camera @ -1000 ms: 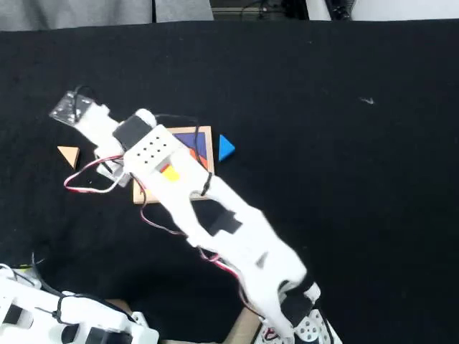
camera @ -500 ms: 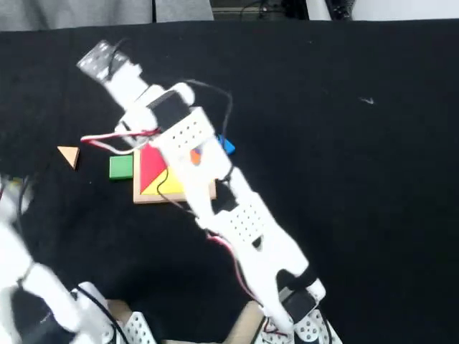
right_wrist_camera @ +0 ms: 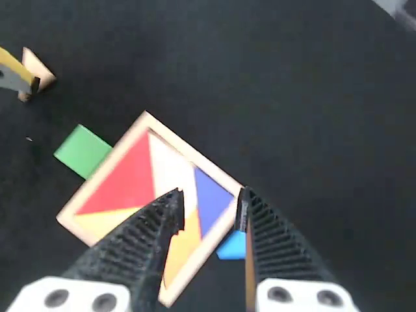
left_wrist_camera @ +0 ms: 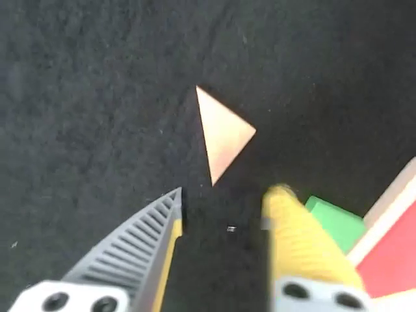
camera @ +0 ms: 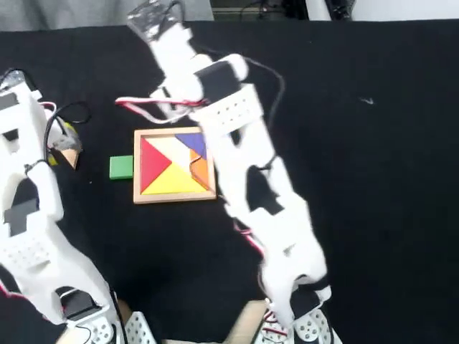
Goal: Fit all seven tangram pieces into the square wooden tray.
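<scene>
The square wooden tray [camera: 174, 198] lies on the black cloth surface [camera: 373, 179] and holds red, yellow, blue and orange pieces. A green square piece [camera: 121, 167] lies just beside the tray. A small blue piece [right_wrist_camera: 233, 246] lies just outside another tray edge. The left hand [left_wrist_camera: 224, 214] is open, near the tan wooden triangle [left_wrist_camera: 221, 133]. The right hand [right_wrist_camera: 208, 208] is open and empty, beyond the tray.
</scene>
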{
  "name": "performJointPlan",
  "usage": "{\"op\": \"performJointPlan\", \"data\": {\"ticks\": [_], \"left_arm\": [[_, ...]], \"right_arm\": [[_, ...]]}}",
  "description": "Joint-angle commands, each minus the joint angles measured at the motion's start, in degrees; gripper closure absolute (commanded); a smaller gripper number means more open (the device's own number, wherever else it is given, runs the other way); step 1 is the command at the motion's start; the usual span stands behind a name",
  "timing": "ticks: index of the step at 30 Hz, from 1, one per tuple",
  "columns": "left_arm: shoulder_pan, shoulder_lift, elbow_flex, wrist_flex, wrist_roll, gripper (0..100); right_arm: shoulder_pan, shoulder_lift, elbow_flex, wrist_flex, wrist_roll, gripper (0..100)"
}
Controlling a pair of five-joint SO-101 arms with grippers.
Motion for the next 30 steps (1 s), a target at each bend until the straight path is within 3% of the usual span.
{"op": "performJointPlan", "data": {"ticks": [1, 10, 16, 30], "left_arm": [[0.7, 4.8, -10.1, 1.7, 2.6, 74], [0.9, 9.2, -16.7, 1.2, 2.6, 77], [1.5, 13.8, -19.7, 0.3, 3.1, 77], [2.4, 14.7, -19.6, -0.1, 7.6, 76]], "right_arm": [[1.9, -15.2, 13.5, 2.0, 0.0, 85.8], [2.4, -36.3, 48.1, 1.5, 0.1, 85.8], [2.5, -43.7, 65.9, -7.4, -0.4, 85.8], [2.5, -48.5, 85.0, -21.3, -0.4, 85.8]]}}
